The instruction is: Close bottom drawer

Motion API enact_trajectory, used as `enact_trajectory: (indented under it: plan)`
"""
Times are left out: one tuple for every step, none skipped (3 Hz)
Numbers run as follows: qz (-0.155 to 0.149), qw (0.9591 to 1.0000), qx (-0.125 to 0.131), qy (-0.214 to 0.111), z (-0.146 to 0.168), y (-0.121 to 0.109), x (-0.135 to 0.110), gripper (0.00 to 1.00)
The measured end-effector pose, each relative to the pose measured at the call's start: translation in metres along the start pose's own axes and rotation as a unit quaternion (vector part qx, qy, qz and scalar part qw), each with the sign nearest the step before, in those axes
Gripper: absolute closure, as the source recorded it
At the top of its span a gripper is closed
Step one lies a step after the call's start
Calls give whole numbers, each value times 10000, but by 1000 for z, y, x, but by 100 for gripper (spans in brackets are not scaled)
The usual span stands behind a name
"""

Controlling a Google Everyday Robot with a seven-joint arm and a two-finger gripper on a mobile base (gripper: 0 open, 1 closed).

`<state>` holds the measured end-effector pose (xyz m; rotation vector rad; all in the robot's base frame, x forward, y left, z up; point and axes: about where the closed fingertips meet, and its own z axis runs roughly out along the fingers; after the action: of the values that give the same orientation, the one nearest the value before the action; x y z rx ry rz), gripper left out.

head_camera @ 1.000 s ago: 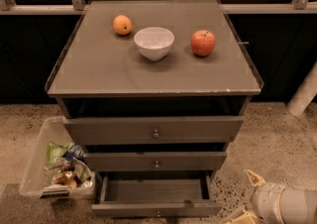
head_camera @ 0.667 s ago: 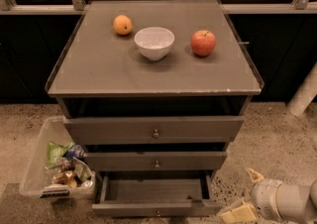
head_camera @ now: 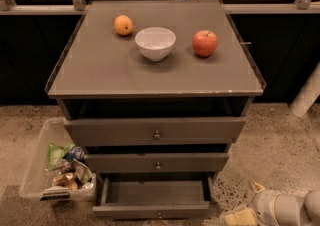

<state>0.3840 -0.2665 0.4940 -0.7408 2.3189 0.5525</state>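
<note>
The bottom drawer (head_camera: 156,211) is the lowest of the cabinet's three. It stands pulled out, and its inside looks empty. Its flat dark front has a small round knob (head_camera: 160,215) at the lower edge of the camera view. My gripper (head_camera: 248,203) is low at the bottom right, just right of the drawer's front corner and apart from it. Its two pale yellow fingertips (head_camera: 241,217) are spread and hold nothing. The white wrist runs off to the right.
The middle drawer (head_camera: 157,162) and the top drawer (head_camera: 156,131) stick out a little. An orange (head_camera: 123,25), a white bowl (head_camera: 155,43) and a red apple (head_camera: 205,43) sit on the cabinet top. A clear bin of packets (head_camera: 56,170) stands on the floor at left.
My gripper has moved well down beside the drawer's right corner. The bottom drawer is as far out as before.
</note>
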Motion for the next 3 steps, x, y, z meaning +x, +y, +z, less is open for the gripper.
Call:
enact_trajectory:
  plan:
    - [113, 9999, -64, 1, 9, 0, 10, 0]
    - [86, 9998, -98, -117, 5, 4, 10, 0]
    - [308, 9988, -303, -238, 16, -8, 30, 0]
